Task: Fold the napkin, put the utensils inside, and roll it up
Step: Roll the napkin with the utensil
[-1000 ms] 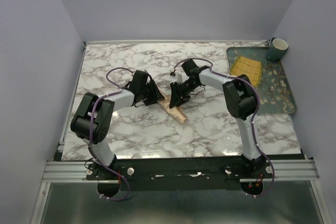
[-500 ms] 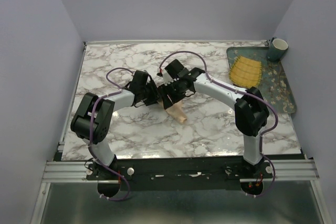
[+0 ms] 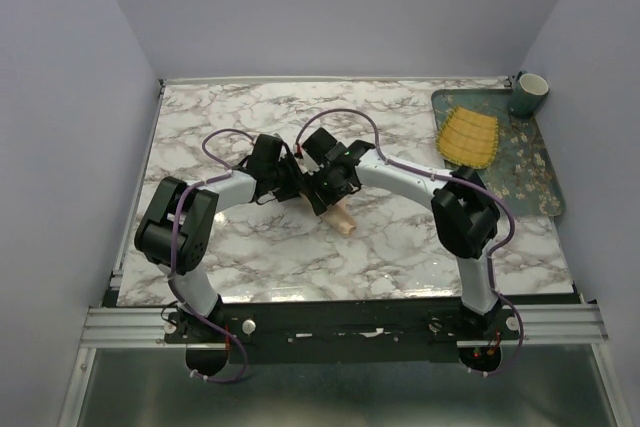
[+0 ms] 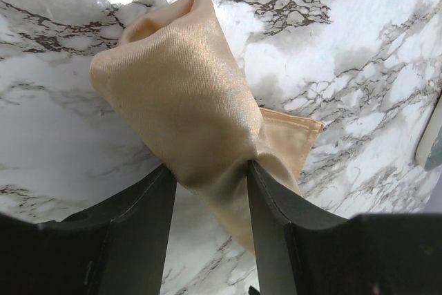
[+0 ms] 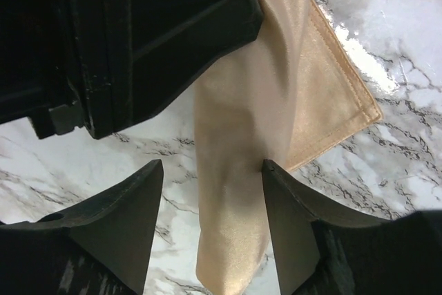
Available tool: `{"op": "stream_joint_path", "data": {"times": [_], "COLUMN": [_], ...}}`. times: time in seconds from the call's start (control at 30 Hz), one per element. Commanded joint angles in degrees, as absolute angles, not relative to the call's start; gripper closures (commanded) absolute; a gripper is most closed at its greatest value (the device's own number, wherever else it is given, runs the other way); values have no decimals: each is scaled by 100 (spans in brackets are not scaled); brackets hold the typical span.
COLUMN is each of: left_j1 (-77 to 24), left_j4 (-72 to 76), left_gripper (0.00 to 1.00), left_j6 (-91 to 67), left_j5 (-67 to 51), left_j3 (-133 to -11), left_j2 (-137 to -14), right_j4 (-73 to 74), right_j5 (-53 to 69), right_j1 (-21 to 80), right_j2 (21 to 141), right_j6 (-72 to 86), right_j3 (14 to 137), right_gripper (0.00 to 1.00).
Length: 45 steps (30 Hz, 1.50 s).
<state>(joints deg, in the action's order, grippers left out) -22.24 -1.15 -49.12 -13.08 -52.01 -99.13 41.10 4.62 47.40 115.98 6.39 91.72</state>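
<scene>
The peach-orange napkin (image 3: pixel 342 219) lies rolled into a tube (image 4: pixel 179 88) at the middle of the marble table. My left gripper (image 4: pixel 209 167) is shut on one end of the roll, and the cloth puckers where the fingers pinch it. My right gripper (image 5: pixel 213 164) stands open astride the roll (image 5: pixel 235 191). Its right finger touches the cloth, while a gap of marble shows beside its left finger. From above, the two grippers (image 3: pixel 298 187) (image 3: pixel 322 197) sit head to head over the napkin. The left gripper's black body (image 5: pixel 138 32) fills the upper left of the right wrist view. No utensils show.
A patterned tray (image 3: pixel 530 182) lies at the back right, with a yellow checked cloth (image 3: pixel 468 135) on it. A green mug (image 3: pixel 528 94) stands at the tray's far corner. The right arm's elbow (image 3: pixel 462 215) rises over the table right of centre.
My right gripper has turned and risen a little beside the left gripper, and its jaws have opened wider. The left gripper has kept its hold in place.
</scene>
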Motion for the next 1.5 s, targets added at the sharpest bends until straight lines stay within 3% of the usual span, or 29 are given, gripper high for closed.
{"op": "stream_joint_path", "data": {"times": [0.0,0.6,0.73,0.8,1.1,1.47], "left_j1": [-2232,-2241,-2233,-2241,-2215,-1960], "left_j4": [-149,-123,-114,-123,-290,-738], "left_gripper": [47,47,47,47,36,33], "left_j6": [-4860,-4913,-4913,-4887,-4694,-4447], "left_j5": [-1160,-1178,-1204,-1204,-1090,-1010], "left_j3": [-5221,-5186,-5177,-5168,-5177,-5045], "left_j2": [-9967,-9949,-9949,-9949,-9695,-8755], "right_j4": [3929,3569,3454,3410,3278,2874], "right_j5": [-130,-2170,-2285,-2259,-1285,2555], "right_j1": [4939,5528,5528,5528,5379,3983], "right_j2": [11760,11979,12015,12006,11866,11909], "right_j6": [536,492,527,527,597,1010], "right_j3": [9070,8649,8561,8543,8552,8490], "right_gripper": [31,25,31,39,60,61]}}
